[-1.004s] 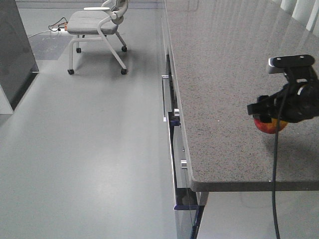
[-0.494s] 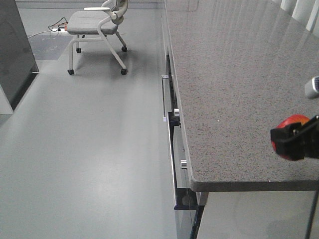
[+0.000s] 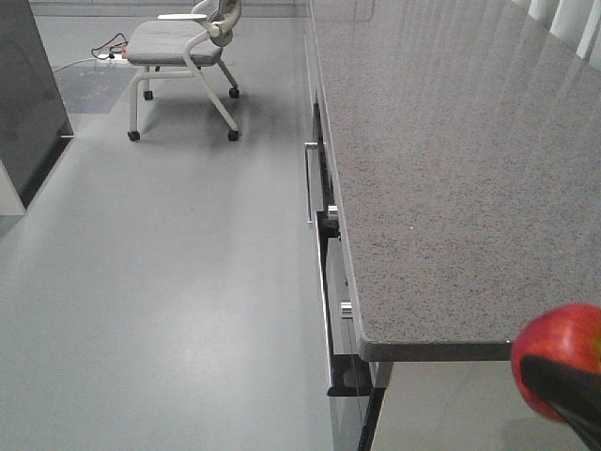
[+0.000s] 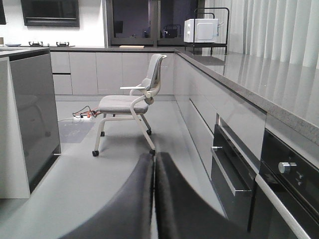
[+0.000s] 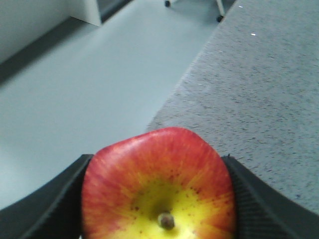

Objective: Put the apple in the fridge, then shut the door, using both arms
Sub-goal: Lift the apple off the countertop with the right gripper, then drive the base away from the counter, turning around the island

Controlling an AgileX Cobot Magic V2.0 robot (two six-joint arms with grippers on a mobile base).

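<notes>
**Apple lifted off the worktop, now in the carry**

In half a second the apple (image 3: pixel 562 346) has swung from above the worktop (image 3: pixel 451 169) to the lower right corner of the front view. It now sits past the front edge, with no surface under it. The right gripper (image 5: pixel 157 159) is clamped on it, one black finger against each flank. The left gripper (image 4: pixel 153 194) is pressed closed on nothing.

The main risk is a slip. The fingers bear on smooth, curved skin, so a sharp turn or stop could roll the fruit out. It would then drop to the floor (image 3: pixel 169 282) and run off. I cannot make out the fridge for certain in these views, so the carry looks long. The left gripper will have to open before it can work the door.

The stem dimple faces back at the right wrist camera, so the core axis runs roughly along the gripper's reach. The apple is nearly round, with no marked long axis.
</notes>
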